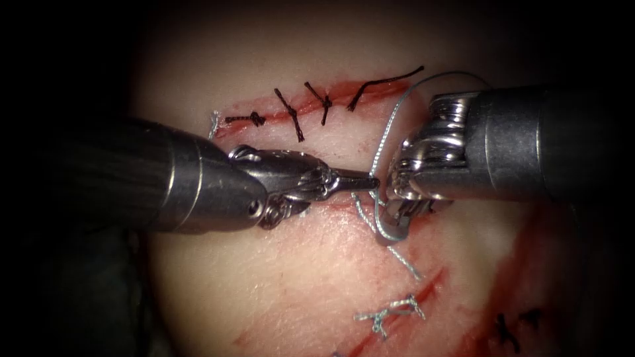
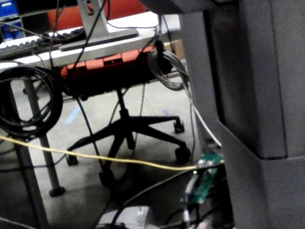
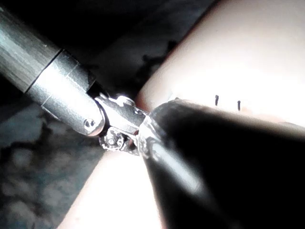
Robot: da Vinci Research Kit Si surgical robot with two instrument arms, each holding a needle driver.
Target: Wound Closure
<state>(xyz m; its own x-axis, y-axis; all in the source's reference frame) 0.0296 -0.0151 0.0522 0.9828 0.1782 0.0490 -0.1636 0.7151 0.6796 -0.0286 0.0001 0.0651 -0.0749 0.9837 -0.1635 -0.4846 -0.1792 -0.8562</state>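
Thread (image 1: 385,135) runs to the left pincer (image 1: 370,182), pressed together on it over the tissue (image 1: 278,277); right pincer (image 1: 395,215) has the thread looped around it beside the cut (image 1: 344,92)

No readable text, labels or numbers anywhere.

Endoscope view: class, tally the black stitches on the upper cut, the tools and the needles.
Black stitches on the upper cut: 4
Tools: 2, left tool on the thread, right tool in the thread loop
Needle: 0, none in view
Total: 6
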